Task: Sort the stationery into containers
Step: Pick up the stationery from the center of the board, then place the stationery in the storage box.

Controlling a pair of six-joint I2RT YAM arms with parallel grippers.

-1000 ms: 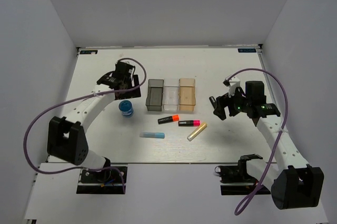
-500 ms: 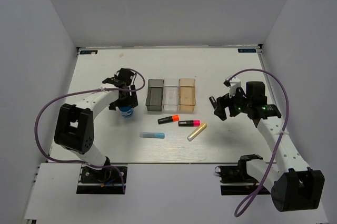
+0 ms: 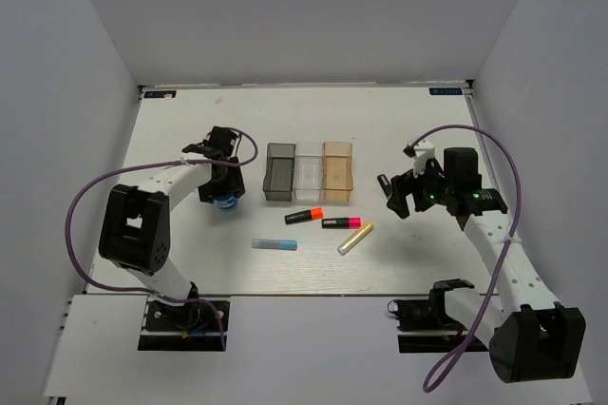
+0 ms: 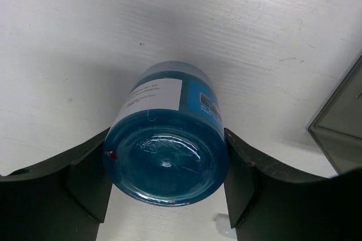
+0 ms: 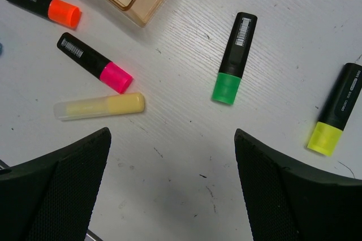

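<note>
My left gripper (image 3: 225, 193) is down over the blue bottle (image 4: 167, 145), which stands on the table left of the bins. Its fingers (image 4: 85, 179) touch both sides of the bottle. The smoky grey bin (image 3: 280, 175), clear bin (image 3: 309, 175) and tan bin (image 3: 338, 175) stand in a row. In front of them lie an orange-ended highlighter (image 3: 304, 216), a pink-ended one (image 3: 341, 222), a pale yellow stick (image 3: 355, 238) and a light-blue stick (image 3: 275, 244). My right gripper (image 3: 394, 194) is open and empty above a green-ended highlighter (image 5: 233, 58).
A yellow-ended highlighter (image 5: 335, 108) lies right of the green one; the right gripper hides the yellow one in the top view. The grey bin's corner (image 4: 339, 128) is close on the right of the bottle. White walls ring the table.
My left gripper came forward from behind the bottle and dropped down around it. The right arm has barely moved.
</note>
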